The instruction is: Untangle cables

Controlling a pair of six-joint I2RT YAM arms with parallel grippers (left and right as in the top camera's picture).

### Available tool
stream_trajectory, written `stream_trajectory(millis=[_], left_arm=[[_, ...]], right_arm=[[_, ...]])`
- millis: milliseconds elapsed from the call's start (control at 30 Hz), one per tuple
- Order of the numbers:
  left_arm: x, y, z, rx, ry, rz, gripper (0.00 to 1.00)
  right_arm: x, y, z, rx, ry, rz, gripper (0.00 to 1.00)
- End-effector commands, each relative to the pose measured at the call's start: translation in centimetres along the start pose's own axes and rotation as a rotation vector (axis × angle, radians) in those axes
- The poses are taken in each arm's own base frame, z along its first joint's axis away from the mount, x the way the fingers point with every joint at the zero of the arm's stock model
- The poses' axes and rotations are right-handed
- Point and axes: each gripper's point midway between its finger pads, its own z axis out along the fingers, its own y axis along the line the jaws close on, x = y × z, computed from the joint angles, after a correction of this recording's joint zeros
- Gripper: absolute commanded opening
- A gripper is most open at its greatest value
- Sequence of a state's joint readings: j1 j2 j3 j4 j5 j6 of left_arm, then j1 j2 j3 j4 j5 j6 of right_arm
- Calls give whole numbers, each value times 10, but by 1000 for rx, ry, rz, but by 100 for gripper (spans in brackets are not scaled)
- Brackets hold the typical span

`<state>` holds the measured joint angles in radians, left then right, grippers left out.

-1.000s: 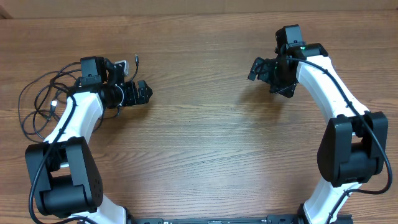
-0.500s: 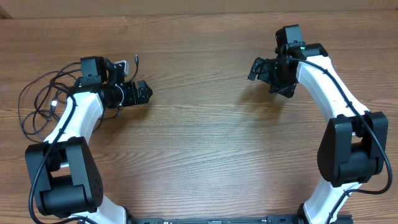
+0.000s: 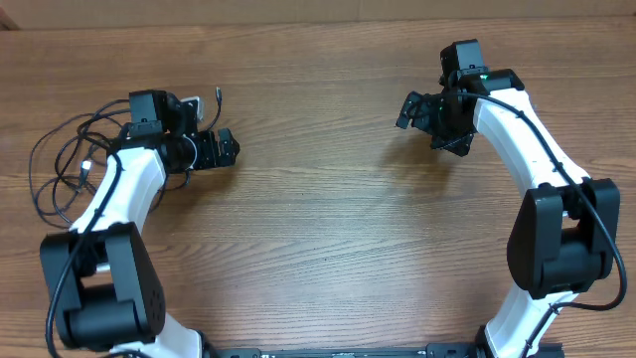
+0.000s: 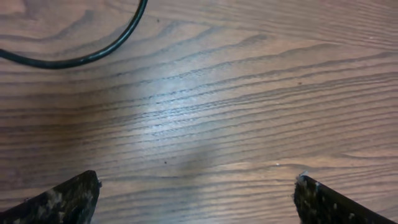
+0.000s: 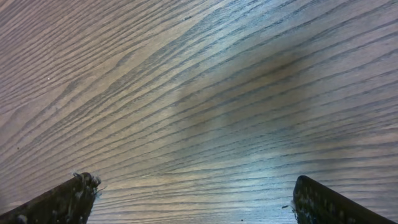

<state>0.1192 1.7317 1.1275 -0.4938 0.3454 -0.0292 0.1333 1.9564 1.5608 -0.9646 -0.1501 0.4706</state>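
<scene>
The cables [image 3: 94,126] lie in loose black loops at the table's left edge, partly under my left arm. A small silvery plug [image 3: 87,167] shows among them. One cord end [image 3: 217,96] pokes out behind the left wrist. My left gripper [image 3: 231,149] is to the right of the tangle, open and empty. In the left wrist view a single curved cable [image 4: 93,57] crosses the top left, well ahead of the open gripper [image 4: 198,199]. My right gripper [image 3: 417,121] hangs open over bare wood right of the middle, its wrist view showing only wood between the fingers [image 5: 56,202].
The brown wooden table [image 3: 318,219] stretches between the two arms. Thicker black wires run along both white arms. The table's far edge [image 3: 318,22] runs along the top of the overhead view.
My left gripper has drawn back a little to the left. The right arm and the cables have not moved.
</scene>
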Motion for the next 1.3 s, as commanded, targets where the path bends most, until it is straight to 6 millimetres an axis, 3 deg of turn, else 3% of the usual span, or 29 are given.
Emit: stream_trajectory(millis=[0, 133, 300, 533, 667, 800, 1033, 1167, 1267], left_arm=[[-31, -22, -54, -5, -164, 67, 100], [-48, -40, -102, -1, -294, 112, 100], [-56, -54, -141, 3, -396, 148, 100], [-58, -60, -161, -7, -448, 173, 100], [-60, -33, -163, -165, -453, 155, 100], [-56, -30, -159, -178, -440, 151, 100], [27, -11, -110, -219, -197, 117, 99], [60, -3, -82, -210, -172, 113, 99], [70, -6, -61, -164, -261, 116, 100]], right_arm=[[0, 1, -1, 0, -4, -3, 100], [0, 1, -1, 0, -4, -3, 100], [0, 1, -1, 0, -4, -2, 100], [0, 1, -1, 0, -4, -3, 100], [0, 1, -1, 0, -4, -3, 100], [0, 1, -1, 0, -4, -3, 100], [0, 1, -1, 0, -4, -3, 100], [0, 1, -1, 0, -4, -3, 100], [0, 1, -1, 0, -4, -3, 100]])
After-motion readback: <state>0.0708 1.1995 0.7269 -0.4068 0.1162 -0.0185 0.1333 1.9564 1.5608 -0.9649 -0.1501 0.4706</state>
